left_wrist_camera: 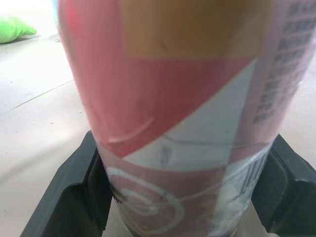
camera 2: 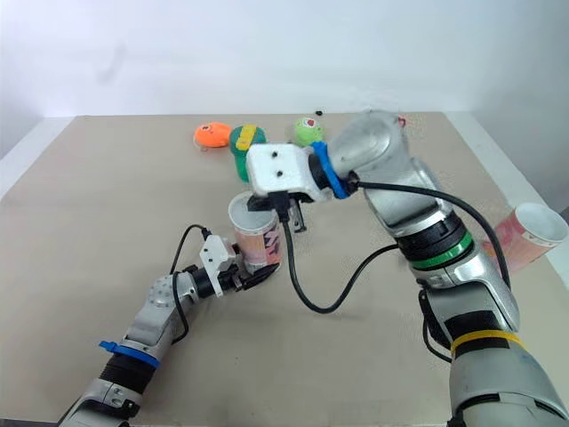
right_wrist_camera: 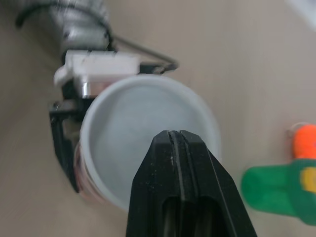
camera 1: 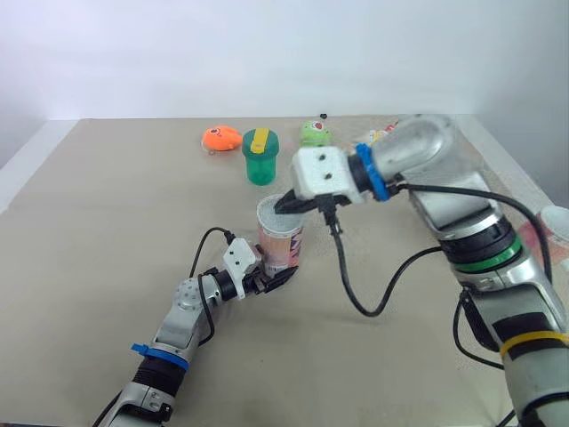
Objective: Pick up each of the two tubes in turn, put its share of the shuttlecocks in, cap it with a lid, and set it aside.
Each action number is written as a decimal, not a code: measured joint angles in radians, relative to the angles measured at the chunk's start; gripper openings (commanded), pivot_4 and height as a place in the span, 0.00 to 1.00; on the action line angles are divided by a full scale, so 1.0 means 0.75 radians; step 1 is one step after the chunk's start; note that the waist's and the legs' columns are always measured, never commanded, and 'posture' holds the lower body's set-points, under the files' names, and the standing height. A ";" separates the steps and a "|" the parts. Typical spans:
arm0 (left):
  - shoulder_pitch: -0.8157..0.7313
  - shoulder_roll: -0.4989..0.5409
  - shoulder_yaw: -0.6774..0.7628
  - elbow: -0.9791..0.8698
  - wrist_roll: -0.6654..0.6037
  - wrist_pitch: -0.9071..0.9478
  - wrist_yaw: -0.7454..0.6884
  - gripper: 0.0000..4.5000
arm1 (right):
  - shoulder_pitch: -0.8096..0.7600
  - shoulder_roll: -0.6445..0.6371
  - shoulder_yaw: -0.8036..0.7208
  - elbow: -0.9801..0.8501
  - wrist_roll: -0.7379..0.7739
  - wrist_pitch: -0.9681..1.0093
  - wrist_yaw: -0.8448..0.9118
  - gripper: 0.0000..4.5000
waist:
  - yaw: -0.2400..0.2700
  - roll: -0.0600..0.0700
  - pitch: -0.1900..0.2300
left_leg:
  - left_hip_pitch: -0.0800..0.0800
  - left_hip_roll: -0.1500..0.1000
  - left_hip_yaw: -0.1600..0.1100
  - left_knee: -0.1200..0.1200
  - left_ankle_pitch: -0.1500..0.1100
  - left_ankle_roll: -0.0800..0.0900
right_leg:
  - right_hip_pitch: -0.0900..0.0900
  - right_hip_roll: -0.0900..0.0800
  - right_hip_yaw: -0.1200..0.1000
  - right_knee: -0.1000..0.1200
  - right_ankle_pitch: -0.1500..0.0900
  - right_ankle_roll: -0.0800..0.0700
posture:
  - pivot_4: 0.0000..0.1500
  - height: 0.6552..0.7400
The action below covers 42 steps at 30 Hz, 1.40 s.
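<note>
My left fingers point(left_wrist_camera: 69, 197) clasp the upright tube point(camera 1: 280, 240) low on the desk point(camera 1: 89, 222). My right fingers point(right_wrist_camera: 187, 187), pressed together and empty, point down just over its lid point(right_wrist_camera: 133, 143).

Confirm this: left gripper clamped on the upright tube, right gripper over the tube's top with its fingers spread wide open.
Wrong on one point: the right gripper has its fingers shut, not spread, as the right wrist view shows. The left gripper is clamped on the upright tube, with the right gripper over its top.
</note>
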 measured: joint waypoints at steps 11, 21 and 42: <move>-0.003 -0.003 -0.007 0.026 0.008 0.000 0.000 0.70 | 0.067 0.015 0.034 -0.080 -0.067 0.009 0.002 0.01 | 0.000 0.000 -0.007 | 0.015 -0.004 -0.002 -0.006 0.000 0.000 | 0.009 -0.005 -0.004 0.000 -0.009 0.005 | 1.00 1.00; 0.004 -0.002 -0.004 0.007 -0.004 0.005 -0.002 0.70 | 0.111 0.177 -0.158 0.017 0.180 0.107 -0.039 0.01 | -0.001 -0.005 -0.018 | 0.010 -0.004 -0.009 -0.007 0.000 -0.001 | 0.012 -0.006 -0.009 0.000 -0.006 -0.005 | 1.00 1.00; 0.087 0.505 0.132 -0.218 -0.188 0.267 -0.353 1.00 | 0.938 0.066 -0.534 -0.292 0.517 0.219 -0.388 0.97 | -0.017 -0.008 0.002 | -0.003 0.004 -0.017 -0.019 -0.001 -0.003 | -0.006 0.006 -0.016 0.002 -0.012 -0.016 | 1.00 1.00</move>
